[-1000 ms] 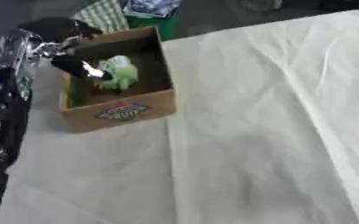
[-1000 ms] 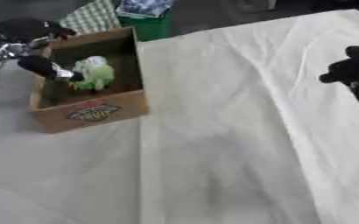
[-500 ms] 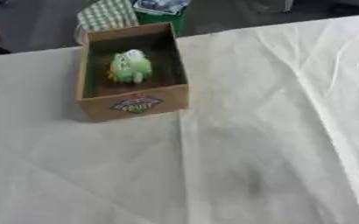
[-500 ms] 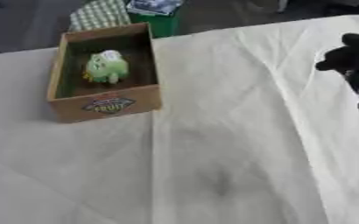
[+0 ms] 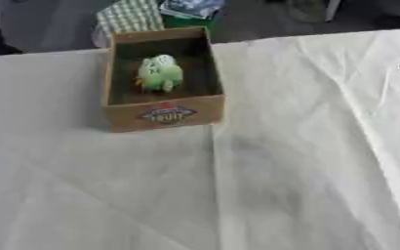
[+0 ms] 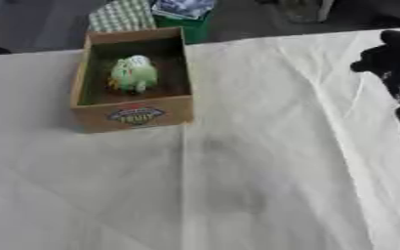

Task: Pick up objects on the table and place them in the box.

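While the green toy already sits inside the cardboard box, toward its far half, we see nothing else loose on the white-covered bench, so we judge the placing largely done. Our right robot hand hangs at the right edge, well apart from the box, which lies to its left across bare cloth; nothing is visibly held in it, but we cannot tell how far its fingers are curled. Our left robot hand shows in neither view, so the right is the only hand we can place relative to the box. The box's long axis runs away from us, its printed label facing us. Beyond the box, off the bench, stand a checked cloth and a green bin. Nothing stands between hand and box.
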